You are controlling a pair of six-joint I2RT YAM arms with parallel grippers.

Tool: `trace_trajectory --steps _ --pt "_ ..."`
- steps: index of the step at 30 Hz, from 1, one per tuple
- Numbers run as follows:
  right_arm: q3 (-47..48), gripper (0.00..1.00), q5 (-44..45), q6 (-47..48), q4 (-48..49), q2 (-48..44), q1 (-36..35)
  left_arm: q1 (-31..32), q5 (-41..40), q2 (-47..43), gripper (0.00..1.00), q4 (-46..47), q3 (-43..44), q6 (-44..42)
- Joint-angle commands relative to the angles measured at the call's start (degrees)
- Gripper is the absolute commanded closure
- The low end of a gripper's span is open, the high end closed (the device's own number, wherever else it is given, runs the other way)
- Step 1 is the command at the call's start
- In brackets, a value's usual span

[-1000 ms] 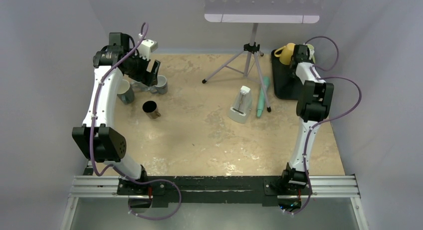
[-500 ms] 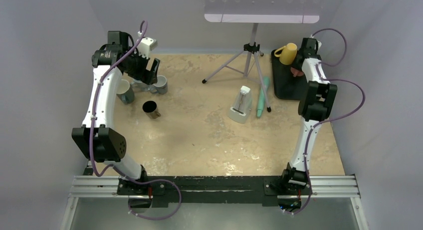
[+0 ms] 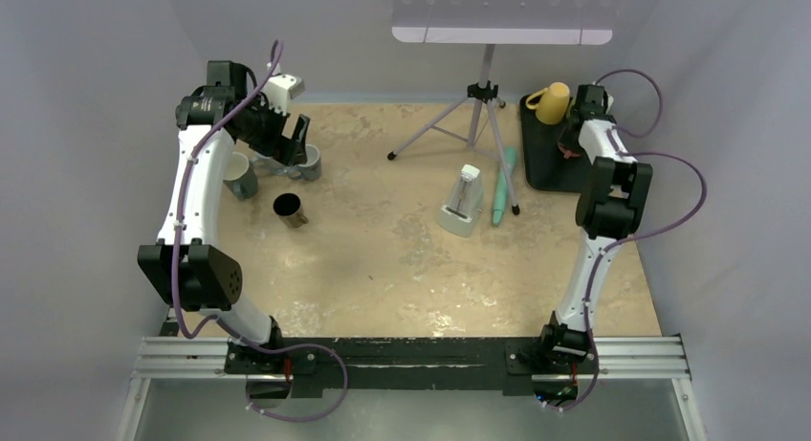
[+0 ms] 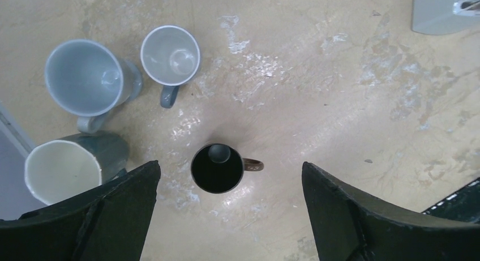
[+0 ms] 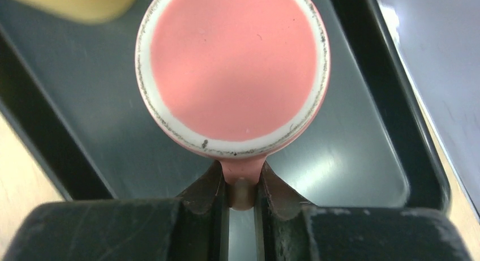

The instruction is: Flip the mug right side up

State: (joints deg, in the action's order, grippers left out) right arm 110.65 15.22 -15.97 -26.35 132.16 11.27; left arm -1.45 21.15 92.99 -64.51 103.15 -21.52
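A pink mug (image 5: 233, 68) stands upside down on the black tray (image 5: 85, 131), its flat base with a white ring facing the right wrist camera. My right gripper (image 5: 242, 179) is shut on the mug's handle. In the top view the right gripper (image 3: 579, 127) is over the tray (image 3: 543, 168) at the back right, and only a bit of the pink mug (image 3: 571, 150) shows beside it. My left gripper (image 3: 292, 140) is open and empty, high above a cluster of upright mugs at the back left.
A yellow mug (image 3: 552, 102) sits on the tray's far end. A tripod (image 3: 483, 106), a white device (image 3: 462, 202) and a teal object (image 3: 504, 187) stand mid-table. A black mug (image 4: 217, 168), two grey mugs (image 4: 170, 54) and a cream-lined mug (image 4: 62, 170) stand under the left gripper (image 4: 230, 165).
My right wrist has moved slightly right, away from the yellow mug, and the pink mug has come into sight beside it. The left arm has not moved.
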Motion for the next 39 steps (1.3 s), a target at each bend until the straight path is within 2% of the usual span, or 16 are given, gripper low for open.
trace_trajectory --steps 1,7,12,15,17,18,22,27,32,35,39 --pt "-11.35 1.00 -2.35 -0.20 7.19 -18.02 0.13 -0.31 9.35 -2.55 0.00 -1.05 0.95 2.52" --pt "-28.83 1.00 -9.15 -3.06 11.69 -38.53 0.05 1.00 17.06 -3.20 0.00 -2.19 1.95 6.01" --pt "-41.01 1.00 -12.20 -3.20 12.95 -57.42 -0.17 6.39 25.69 -3.30 0.00 -4.85 5.34 9.01" --pt "-45.62 1.00 -18.35 -3.57 11.99 -67.09 -0.78 10.80 29.14 -3.34 0.00 -4.72 7.31 11.37" --pt "-48.18 1.00 -25.74 -5.60 11.79 -72.59 -1.89 12.44 34.48 -3.85 0.00 -1.26 7.08 18.13" --pt "-49.13 1.00 -31.23 -6.70 12.44 -74.86 -3.09 12.78 37.46 -4.42 0.00 3.88 5.84 22.79" --pt "-50.79 1.00 -33.95 -11.91 15.36 -82.51 -15.87 13.84 44.97 -7.46 0.00 21.87 -1.28 41.68" --pt "-54.68 1.00 -35.38 -24.39 28.52 -86.32 -27.76 16.88 47.22 -8.00 0.04 36.45 -8.53 56.61" --pt "-54.07 1.00 -33.34 -29.60 39.15 -81.92 -37.65 17.71 51.40 -8.62 0.08 56.22 -16.18 74.98" --pt "-53.02 1.00 -33.06 -31.49 44.42 -77.61 -42.16 17.88 51.63 -9.48 0.08 60.06 -16.48 76.90" --pt "-49.80 1.00 -32.60 -31.04 46.06 -72.29 -45.98 17.98 53.09 -10.11 0.11 67.00 -17.29 81.27"
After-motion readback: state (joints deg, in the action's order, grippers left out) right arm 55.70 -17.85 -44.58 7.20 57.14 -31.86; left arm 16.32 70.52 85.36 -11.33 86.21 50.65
